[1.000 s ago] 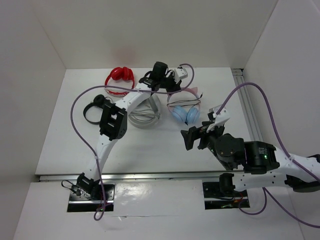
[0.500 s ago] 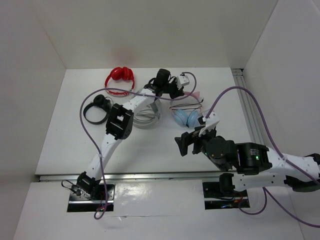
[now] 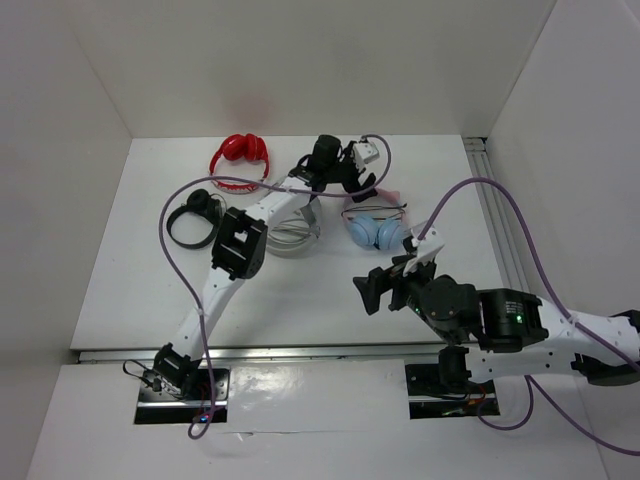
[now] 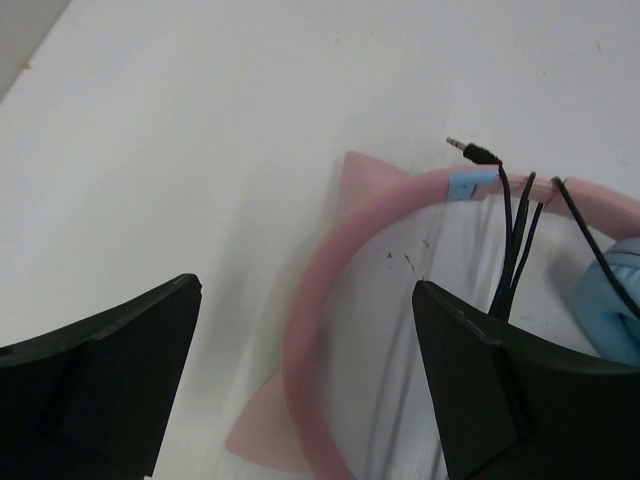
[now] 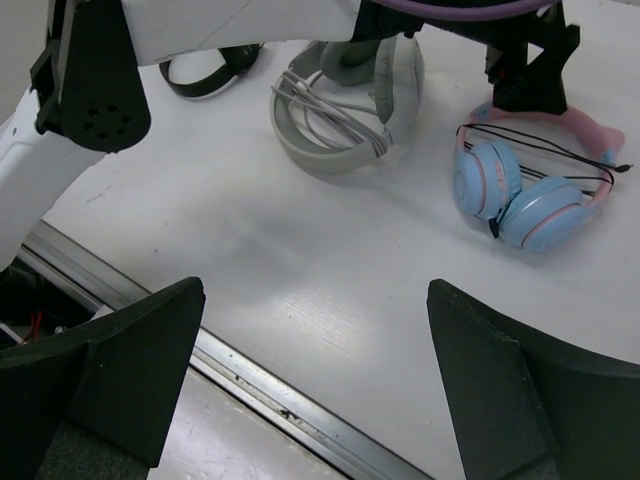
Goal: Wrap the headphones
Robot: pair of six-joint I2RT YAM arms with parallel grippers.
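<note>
The headphones lie flat on the white table, pink cat-ear band toward the back, two light blue earcups toward the front. Their thin black cable crosses the band in several strands, and its plug sticks out past the band. My left gripper hovers open just above the band, its fingers on either side and nothing held. My right gripper is open and empty, high over bare table in front of the headphones.
A red pair sits at the back left, a black pair further left, and a grey pair under the left arm, next to the pink one. A metal rail runs along the near edge, another along the right side.
The left gripper was shut and has opened above the pink band. The right gripper has moved a little nearer and to the left, still open.
</note>
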